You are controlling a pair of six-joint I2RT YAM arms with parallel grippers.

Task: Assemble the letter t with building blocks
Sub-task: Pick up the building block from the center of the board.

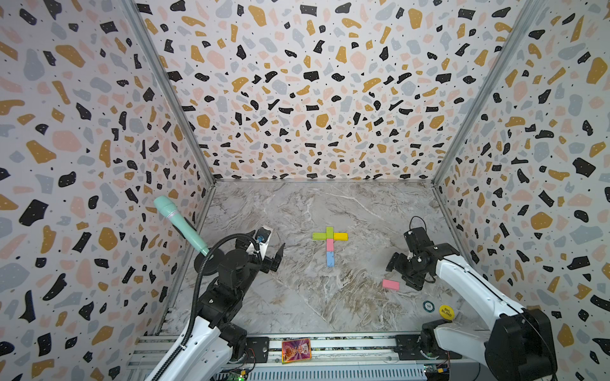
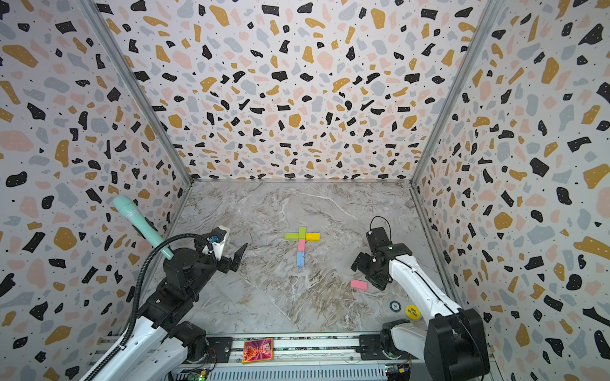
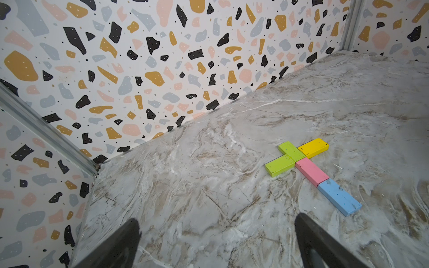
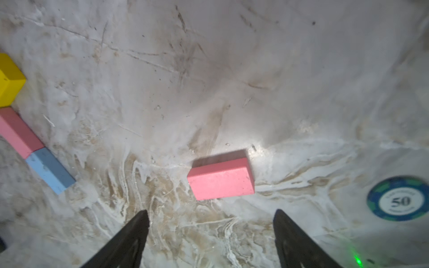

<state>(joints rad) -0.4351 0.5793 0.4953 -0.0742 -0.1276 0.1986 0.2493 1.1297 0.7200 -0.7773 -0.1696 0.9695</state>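
Well off light blue rectangular stem brick (image 1: 330, 259), toward right arm, loose flat pink rectangular brick (image 4: 220, 178) lies on marble counter (image 1: 297, 297); right pincer (image 4: 211, 211) spread, empty, just short. Centre brick between fingers, close gently, keep level; left pincer (image 3: 217, 218) spread, idle

The marble-patterned tabletop (image 3: 209, 185) is looking smooth and faintly glossy, though scuffed. The loose pink block (image 4: 220, 179) is showing a matt painted face, the blue block (image 3: 339, 197) is showing dark specks, and the metal rail (image 3: 46, 132) is gleaming dully.

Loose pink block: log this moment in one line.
right gripper: open, empty | loose pink block: flat, ungripped | letter t: foot missing | left gripper: open, empty
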